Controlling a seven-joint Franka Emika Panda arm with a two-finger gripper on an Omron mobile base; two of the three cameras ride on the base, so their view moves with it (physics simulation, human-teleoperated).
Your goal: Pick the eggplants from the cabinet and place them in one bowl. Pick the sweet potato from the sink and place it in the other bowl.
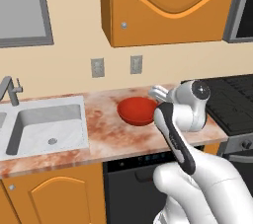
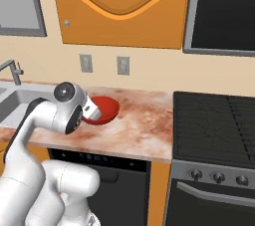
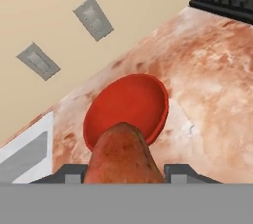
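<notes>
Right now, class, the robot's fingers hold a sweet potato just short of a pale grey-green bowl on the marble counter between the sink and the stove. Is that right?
Not quite: the bowl is glossy red, not pale grey-green, as the hand view shows. The rest stands: the fingers hold the sweet potato just short of it, on the counter between sink and stove.

The sweet potato (image 3: 123, 154) is a reddish-brown oblong lump with a mottled skin, held up off the counter, its blunt end pointing toward the red bowl (image 3: 126, 107). That bowl is round and glossy and sits upright on the marbled counter between sink (image 1: 47, 127) and stove. The sink is a light grey rectangular basin with a round drain. The cabinet (image 1: 168, 6) hangs above the counter, orange, its arched door closed.
</notes>
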